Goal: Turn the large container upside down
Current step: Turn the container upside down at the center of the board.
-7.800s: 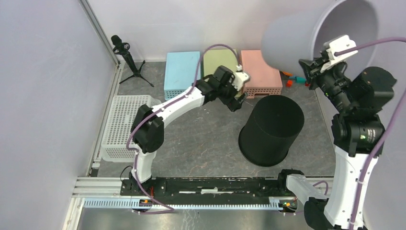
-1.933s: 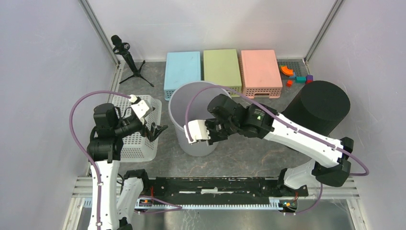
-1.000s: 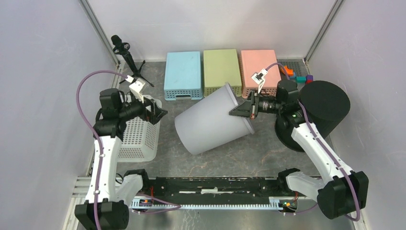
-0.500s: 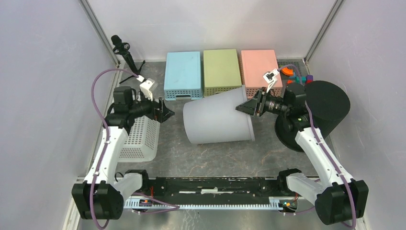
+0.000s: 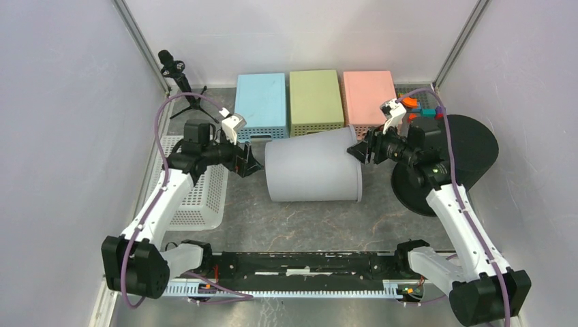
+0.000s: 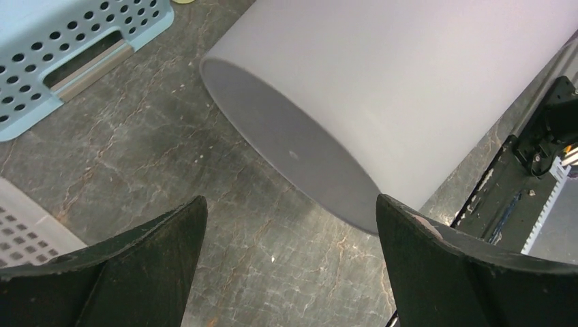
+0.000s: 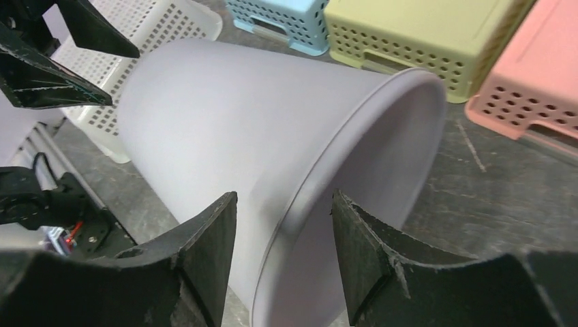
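The large grey container (image 5: 312, 170) lies on its side in the middle of the table, base to the left, open rim to the right. My right gripper (image 5: 356, 151) is at the rim. In the right wrist view its jaws (image 7: 285, 195) straddle the rim (image 7: 327, 167) with a gap on each side, open. My left gripper (image 5: 251, 165) is open and empty just left of the base. In the left wrist view the gripper (image 6: 292, 201) hangs over bare floor, with the container's base (image 6: 293, 157) just ahead.
A black bucket (image 5: 455, 153) stands upside down at the right, behind my right arm. Blue (image 5: 259, 102), green (image 5: 315, 99) and pink (image 5: 368, 95) baskets line the back. A white basket (image 5: 198, 194) is at the left, a small tripod (image 5: 180, 78) at back left, and small blocks (image 5: 416, 105) at back right.
The grey container has gone from upright to tilted to lying flat on its side. My left gripper has moved right toward its base. My right gripper has shifted right with the rim.
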Motion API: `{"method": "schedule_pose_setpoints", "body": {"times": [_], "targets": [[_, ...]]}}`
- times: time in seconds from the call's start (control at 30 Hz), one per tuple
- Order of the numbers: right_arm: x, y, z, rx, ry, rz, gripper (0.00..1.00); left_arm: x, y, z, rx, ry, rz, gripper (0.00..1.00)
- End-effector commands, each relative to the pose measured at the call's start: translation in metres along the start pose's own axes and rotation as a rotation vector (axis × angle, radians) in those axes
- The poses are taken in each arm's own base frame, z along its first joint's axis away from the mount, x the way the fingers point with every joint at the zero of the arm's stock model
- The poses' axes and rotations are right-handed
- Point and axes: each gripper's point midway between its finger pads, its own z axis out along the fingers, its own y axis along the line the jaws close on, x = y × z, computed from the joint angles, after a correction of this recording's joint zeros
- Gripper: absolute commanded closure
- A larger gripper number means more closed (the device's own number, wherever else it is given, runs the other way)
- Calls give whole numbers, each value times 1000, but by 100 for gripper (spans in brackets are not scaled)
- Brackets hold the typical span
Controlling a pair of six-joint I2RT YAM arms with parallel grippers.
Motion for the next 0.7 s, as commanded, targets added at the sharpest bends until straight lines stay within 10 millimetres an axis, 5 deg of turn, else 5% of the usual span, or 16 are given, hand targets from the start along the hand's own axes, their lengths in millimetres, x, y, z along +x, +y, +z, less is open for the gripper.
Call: {"method": "schedule_pose_setpoints", "body": {"times": [0.0, 0.2, 0.47, 0.67], "targets": [[-27, -7, -16, 95, -54, -130, 41, -41, -12, 6, 78, -89, 25, 0], [-21, -18, -18, 144, -18, -171, 44, -58, -36, 14, 237, -120, -2, 0], [-10, -30, -11, 175, 17, -205, 57, -51, -49, 25, 320, -95, -46, 0], [-17, -21, -12, 173, 28, -257, 54, -47, -53, 32, 333, -77, -46, 0]]}}
